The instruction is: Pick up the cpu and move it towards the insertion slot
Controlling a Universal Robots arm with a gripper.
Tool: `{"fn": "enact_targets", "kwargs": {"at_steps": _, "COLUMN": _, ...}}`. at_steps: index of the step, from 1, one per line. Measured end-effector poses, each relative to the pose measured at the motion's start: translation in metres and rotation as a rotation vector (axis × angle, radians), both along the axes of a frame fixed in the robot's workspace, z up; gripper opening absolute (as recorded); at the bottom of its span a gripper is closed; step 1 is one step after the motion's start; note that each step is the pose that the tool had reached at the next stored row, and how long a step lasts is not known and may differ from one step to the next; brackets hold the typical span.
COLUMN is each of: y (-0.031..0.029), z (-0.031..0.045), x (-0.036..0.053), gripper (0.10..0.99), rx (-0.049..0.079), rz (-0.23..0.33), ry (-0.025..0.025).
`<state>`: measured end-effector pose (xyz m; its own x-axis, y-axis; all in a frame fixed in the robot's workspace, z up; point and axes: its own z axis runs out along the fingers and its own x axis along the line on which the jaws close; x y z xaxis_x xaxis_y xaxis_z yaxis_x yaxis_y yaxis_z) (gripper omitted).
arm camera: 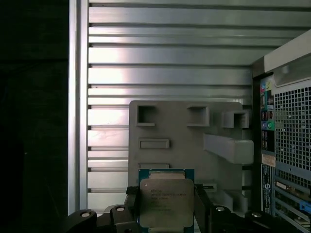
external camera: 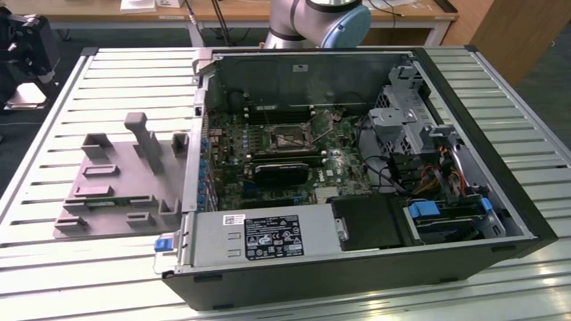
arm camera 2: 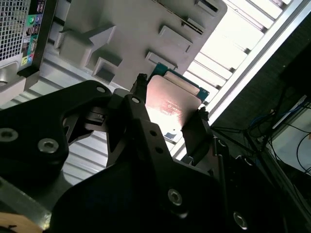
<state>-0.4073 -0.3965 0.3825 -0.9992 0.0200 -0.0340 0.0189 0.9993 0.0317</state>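
End effector (arm camera: 167, 203) clamps the cpu (arm camera: 165, 194) by opposite edges, metal top upward.

The arm (external camera: 312, 20) is showing a rounded silver-grey metal segment, and a smooth pale blue cap (external camera: 346, 25) is closing off its joint. The gripper (arm camera 2: 171, 97) is wearing matte black all over. Broad, flat link plates with rounded edges are overlapping one another, and bright round screws (arm camera 2: 48, 144) with hex sockets are sitting sunk into them. Its two fingers (arm camera 2: 194, 133) are running long and narrow, black like the rest. In the first wrist view the black fingers (arm camera: 201, 201) are flanked by more shiny screw heads, which are glinting along the gripper's dark body.
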Motion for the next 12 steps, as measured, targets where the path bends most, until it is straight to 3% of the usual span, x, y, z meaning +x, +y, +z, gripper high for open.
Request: {"fn": "enact_targets", "kwargs": {"at_steps": 12, "y": 0.0000, "z": 0.0000, "x": 0.0216, "gripper": 0.537, "rx": 0.000, "rz": 0.000, "ry": 0.0001}}
